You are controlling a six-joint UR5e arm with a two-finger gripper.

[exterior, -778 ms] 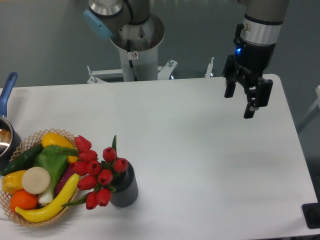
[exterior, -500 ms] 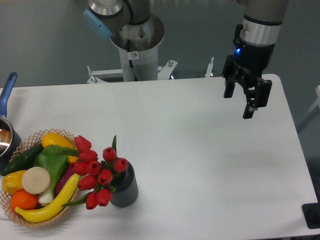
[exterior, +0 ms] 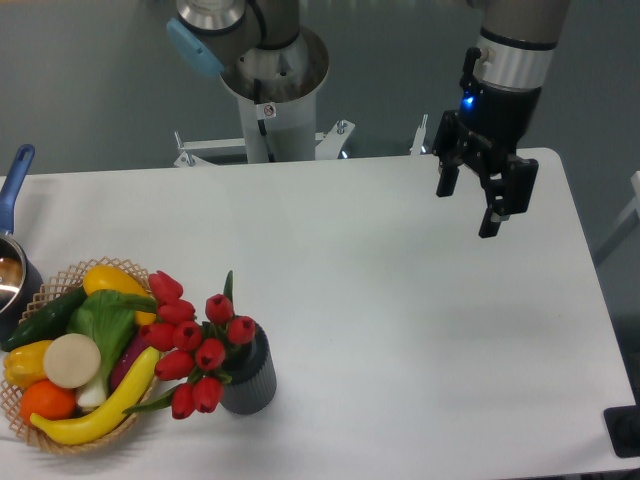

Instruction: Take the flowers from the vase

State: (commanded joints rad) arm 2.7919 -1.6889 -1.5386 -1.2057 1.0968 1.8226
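Note:
The flowers (exterior: 195, 342), red tulip buds with green leaves, stand in the vase (exterior: 252, 377), a small dark grey ribbed cylinder near the table's front left. The bunch leans left over the wicker basket's edge. My gripper (exterior: 466, 209) hangs above the back right of the table, far from the vase, open with nothing between its fingers.
A wicker basket (exterior: 60, 444) of toy vegetables and fruit sits left of the vase, touching the flowers. A dark pot with a blue handle (exterior: 14, 176) is at the left edge. The robot's base (exterior: 270, 80) stands behind the table.
My gripper has shifted slightly left. The flowers and vase have not moved.

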